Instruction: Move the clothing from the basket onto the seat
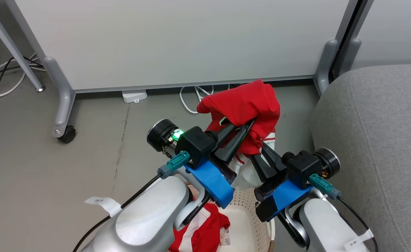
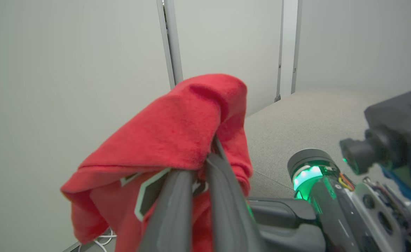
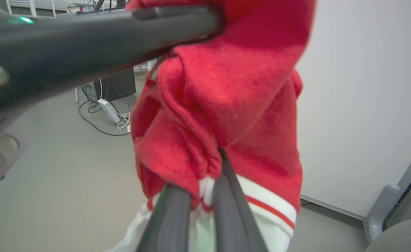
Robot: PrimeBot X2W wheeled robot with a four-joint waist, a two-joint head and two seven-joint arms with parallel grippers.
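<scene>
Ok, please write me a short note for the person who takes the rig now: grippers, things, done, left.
Left gripper: shut on the red garment.
Right gripper: shut on the same garment, lower down.
It hangs above the basket; the sofa is to the right. A second garment lies in the basket.
Done: first lift. Left: lay both on the sofa.

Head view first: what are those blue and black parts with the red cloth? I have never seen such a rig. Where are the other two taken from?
This is a wheeled robot with two arms. The head view looks down from its head: the left gripper and right gripper both pinch one red garment, held over the basket, where another red piece lies. The grey seat stands on the right. The wrist views look along the left fingers and the right fingers, closed on the cloth.
</scene>
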